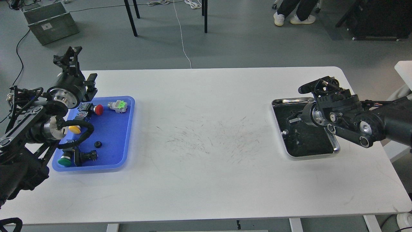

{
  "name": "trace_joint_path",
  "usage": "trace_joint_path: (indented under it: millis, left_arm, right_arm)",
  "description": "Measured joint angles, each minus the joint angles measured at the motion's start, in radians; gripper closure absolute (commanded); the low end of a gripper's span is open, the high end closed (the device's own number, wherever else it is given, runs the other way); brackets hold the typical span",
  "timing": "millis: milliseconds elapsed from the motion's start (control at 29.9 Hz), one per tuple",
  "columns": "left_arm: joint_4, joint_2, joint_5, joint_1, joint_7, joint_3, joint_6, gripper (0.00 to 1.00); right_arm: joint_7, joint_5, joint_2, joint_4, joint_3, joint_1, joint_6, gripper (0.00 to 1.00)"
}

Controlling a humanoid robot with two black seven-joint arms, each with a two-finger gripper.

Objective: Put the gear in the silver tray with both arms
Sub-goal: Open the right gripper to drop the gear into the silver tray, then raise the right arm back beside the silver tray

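A small black gear (98,144) lies in the blue plastic tray (120,135) at the left of the table. The silver tray (334,149) sits at the right. My left gripper (68,57) is raised above the far left corner of the blue tray. Its fingers look spread and nothing shows between them. My right gripper (318,86) hovers over the silver tray. It is dark and seen side-on, so its fingers cannot be told apart.
The blue tray also holds a red button (98,109), a yellow button (74,129), a green button (64,161), a grey-green switch (118,106) and a black part (87,156). The white table (206,129) has scuff marks at its middle. A grey crate (50,22) and table legs stand on the floor beyond.
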Motion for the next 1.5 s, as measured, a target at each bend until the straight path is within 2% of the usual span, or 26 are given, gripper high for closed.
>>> trace_joint_path:
  millis: [67,100,668,936,1236,1403,1504]
  left_arm:
    - [0.0,0.0,0.0,0.0,0.0,0.0,0.0,0.02]
    - [0.0,0.0,0.0,0.0,0.0,0.0,0.0,0.02]
    - [0.001,-0.002,0.003,0.002,0.0,0.001,0.0,0.02]
    - [0.009,0.003,0.003,-0.009,0.0,0.001,0.007,0.02]
    - [-0.009,0.072,0.0,-0.025,0.004,-0.001,0.006,0.02]
    - [-0.115,0.194,0.0,0.009,0.012,0.0,-0.02,0.02]
    - [-0.243,0.294,0.002,0.048,0.027,0.003,-0.058,0.02]
  right_arm:
    - [0.0,0.001,-0.005,0.005,0.002,0.007,-0.002,0.13]
    - [0.001,0.002,-0.012,0.006,0.007,0.01,-0.005,0.05]
    - [-0.002,0.092,-0.227,0.199,0.305,0.009,-0.024,0.05]
    - [0.0,0.481,-0.232,0.202,0.574,-0.019,-0.035,0.05]
    - [0.0,0.99,-0.125,0.12,0.924,-0.187,-0.027,0.05]
    - [0.011,1.22,-0.099,0.123,1.124,-0.335,0.009,0.05]
    - [0.016,1.345,-0.076,0.125,1.261,-0.442,0.066,0.05]
